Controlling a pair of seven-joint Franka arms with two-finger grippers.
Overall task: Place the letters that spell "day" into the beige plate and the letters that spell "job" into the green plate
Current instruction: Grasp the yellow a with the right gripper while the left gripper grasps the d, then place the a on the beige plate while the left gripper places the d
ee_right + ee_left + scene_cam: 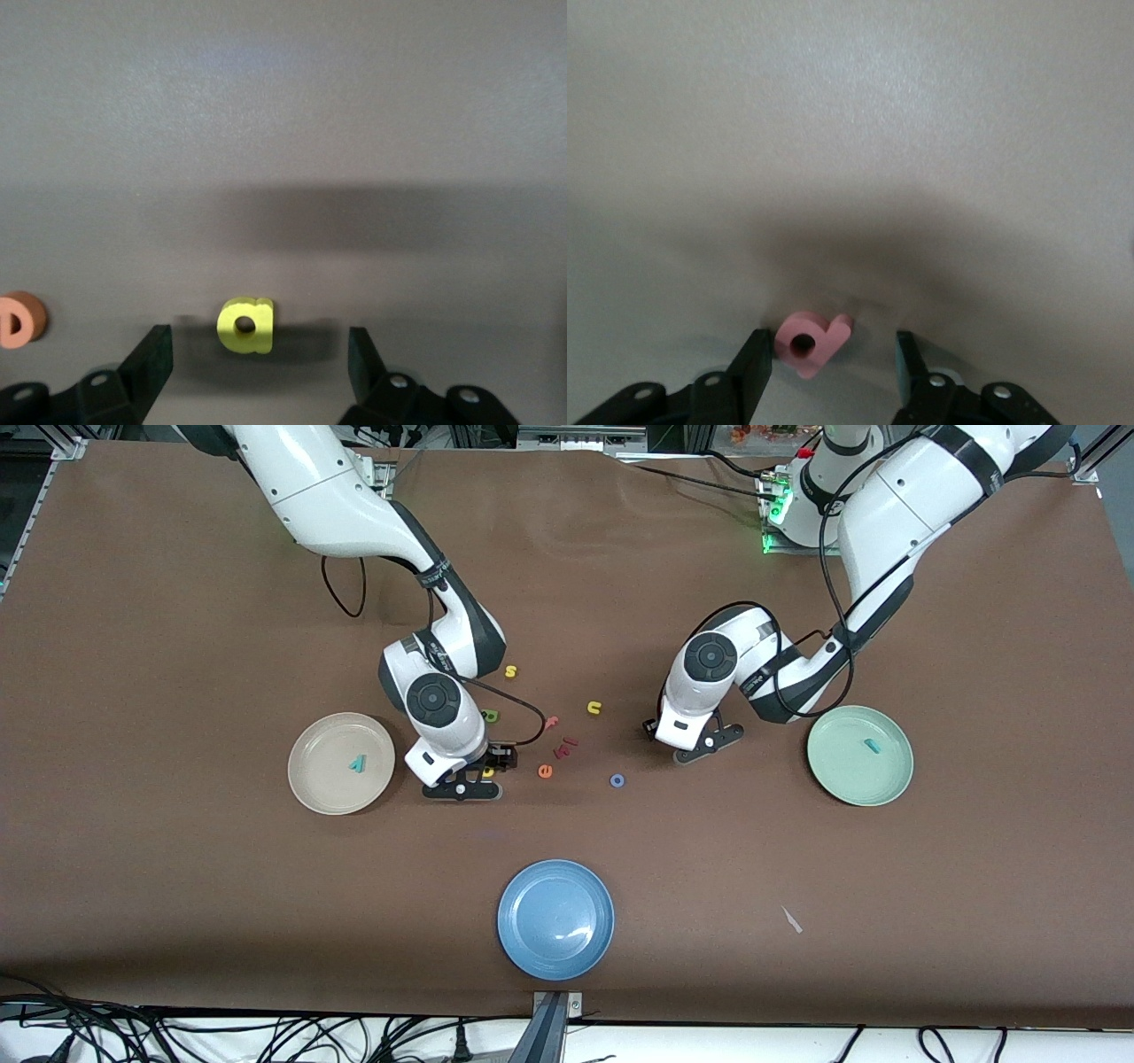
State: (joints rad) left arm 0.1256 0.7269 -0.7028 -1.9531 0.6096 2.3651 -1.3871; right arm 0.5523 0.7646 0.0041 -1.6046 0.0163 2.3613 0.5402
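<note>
My left gripper (830, 356) (698, 747) is low over the table, open, with the pinkish-red b (810, 341) between its fingers. One finger is right against the b and the other stands apart. My right gripper (259, 343) (464, 783) is open beside the beige plate (312, 779), straddling the yellow d (245, 326) (487, 772) without touching it. The teal y (357, 763) lies in the beige plate. The teal j (873, 747) lies in the green plate (850, 779). The blue o (617, 780) and the green a (489, 715) lie on the table.
An orange e (545, 771) (19, 319), a pink f (551, 722), a dark red letter (565, 745), a yellow u (594, 708) and a yellow s (511, 671) lie between the two grippers. A blue plate (555, 919) sits nearest the front camera.
</note>
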